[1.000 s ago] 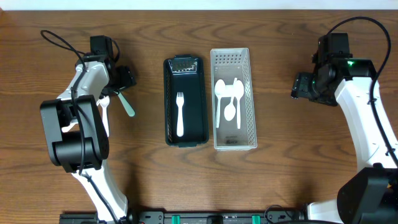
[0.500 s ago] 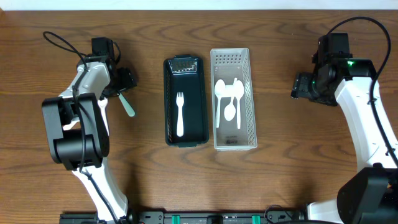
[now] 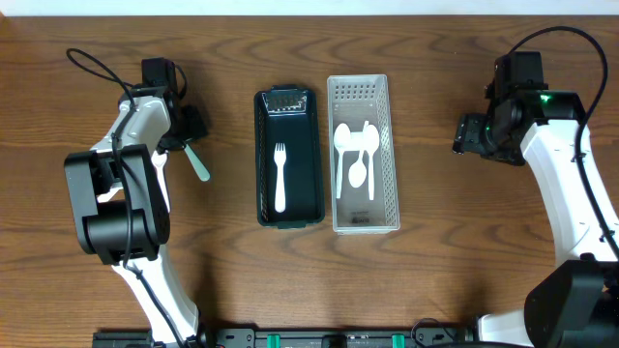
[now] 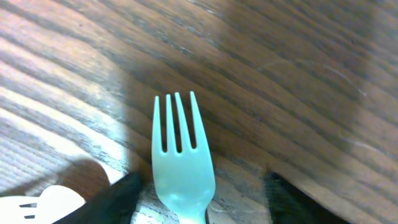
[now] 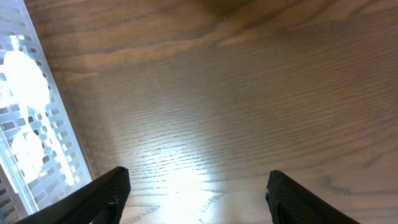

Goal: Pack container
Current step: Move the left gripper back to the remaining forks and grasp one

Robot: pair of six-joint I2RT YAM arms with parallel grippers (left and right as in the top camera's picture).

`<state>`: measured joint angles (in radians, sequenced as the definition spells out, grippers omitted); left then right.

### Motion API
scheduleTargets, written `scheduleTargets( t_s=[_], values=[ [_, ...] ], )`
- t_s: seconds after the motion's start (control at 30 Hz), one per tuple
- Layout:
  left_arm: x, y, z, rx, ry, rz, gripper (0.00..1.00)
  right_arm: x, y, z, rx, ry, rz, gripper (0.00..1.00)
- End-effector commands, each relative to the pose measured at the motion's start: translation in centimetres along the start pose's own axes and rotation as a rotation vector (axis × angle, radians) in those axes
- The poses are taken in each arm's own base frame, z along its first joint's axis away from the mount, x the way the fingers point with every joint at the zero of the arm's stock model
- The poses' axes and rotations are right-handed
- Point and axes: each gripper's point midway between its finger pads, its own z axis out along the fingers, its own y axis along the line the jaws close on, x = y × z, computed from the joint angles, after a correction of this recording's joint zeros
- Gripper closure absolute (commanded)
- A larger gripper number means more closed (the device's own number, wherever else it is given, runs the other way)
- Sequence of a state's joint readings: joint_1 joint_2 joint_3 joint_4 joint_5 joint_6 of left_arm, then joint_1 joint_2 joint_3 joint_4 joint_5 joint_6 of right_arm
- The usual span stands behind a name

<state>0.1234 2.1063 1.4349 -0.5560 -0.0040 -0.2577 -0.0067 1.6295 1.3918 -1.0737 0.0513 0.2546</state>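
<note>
A light teal fork [image 3: 198, 164] lies on the table at the left; in the left wrist view its tines [image 4: 177, 155] point away from me. My left gripper [image 3: 187, 129] [image 4: 202, 196] is open, one finger on each side of the fork's neck, low over the table. A white fork [image 3: 162, 174] lies beside it, its tip showing in the left wrist view [image 4: 37, 202]. A black container [image 3: 288, 158] holds a white fork [image 3: 280, 177]. A white perforated basket [image 3: 363, 155] holds white spoons [image 3: 356, 159]. My right gripper [image 3: 468, 134] [image 5: 196, 190] is open and empty over bare table.
The white basket's edge shows at the left of the right wrist view [image 5: 31, 124]. Cables run behind both arms at the table's back corners.
My left gripper has closed slightly around the teal fork's neck. The right arm and the containers have not moved.
</note>
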Motion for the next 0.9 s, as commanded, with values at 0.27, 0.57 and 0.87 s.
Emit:
scheduleTargets(
  t_s=[0.27,0.57,0.87],
  values=[
    [2.1,0.5,2.4,-0.011,0.082,0.009,0.6,0.2,0.4,0.2,-0.004,0.008,-0.019,0.25],
    [1.1,0.2,2.0,-0.003,0.056,0.008,0.68,0.2,0.4,0.2,-0.004,0.008,-0.019,0.25],
    [-0.1,-0.2,0.8,0.01,0.015,0.008,0.87,0.2,0.4,0.2,-0.004,0.008,-0.019,0.25]
  ],
)
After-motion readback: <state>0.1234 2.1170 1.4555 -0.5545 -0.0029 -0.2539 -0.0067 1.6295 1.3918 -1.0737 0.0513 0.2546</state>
